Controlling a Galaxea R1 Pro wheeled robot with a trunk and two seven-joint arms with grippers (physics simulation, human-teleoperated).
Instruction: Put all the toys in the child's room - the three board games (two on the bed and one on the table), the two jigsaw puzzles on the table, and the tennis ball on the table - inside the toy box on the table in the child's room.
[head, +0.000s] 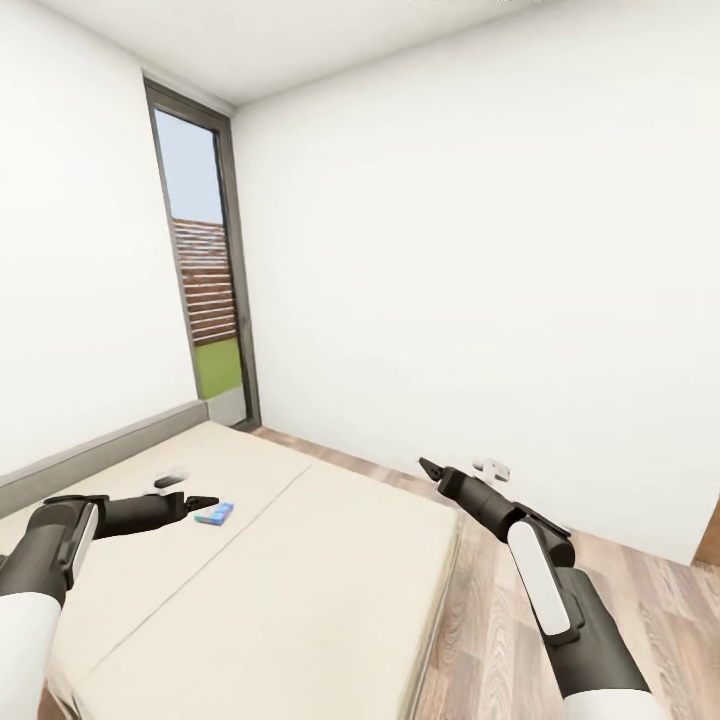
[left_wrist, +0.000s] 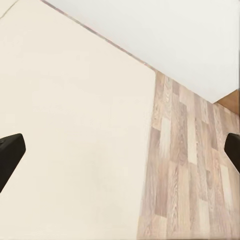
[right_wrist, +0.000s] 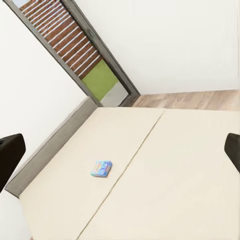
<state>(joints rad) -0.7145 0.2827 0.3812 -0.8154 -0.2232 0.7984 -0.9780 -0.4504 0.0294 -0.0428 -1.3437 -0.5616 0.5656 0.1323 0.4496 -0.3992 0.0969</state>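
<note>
One small blue board game (head: 214, 514) is all we are seeing of the toys, lying flat on the bed (head: 300, 580) at the lower left of the head view, appearing there just beyond the tip of our left gripper (head: 200, 500). That gripper is hovering well above the mattress, with the box out of its wrist view. In the left wrist view its fingers (left_wrist: 10, 152) are sitting at the two side edges of the picture with bare mattress and wood floor between them, so we are reading them as spread wide and holding nothing.

Moving right, the beige mattress is filling the middle of the head view, and past its edge the plank floor (head: 640, 600) is running along the white wall. Our right gripper (head: 432, 468) is hanging over that edge at centre right; in its wrist view its fingers (right_wrist: 10, 155) are likewise wide apart and empty, and the blue box (right_wrist: 101, 168) is showing left of centre on the bed.

We are judging the task as barely begun from here: nothing is in hand, this box is not yet picked up, and we are turning right, away from it, with our arms held still.
</note>
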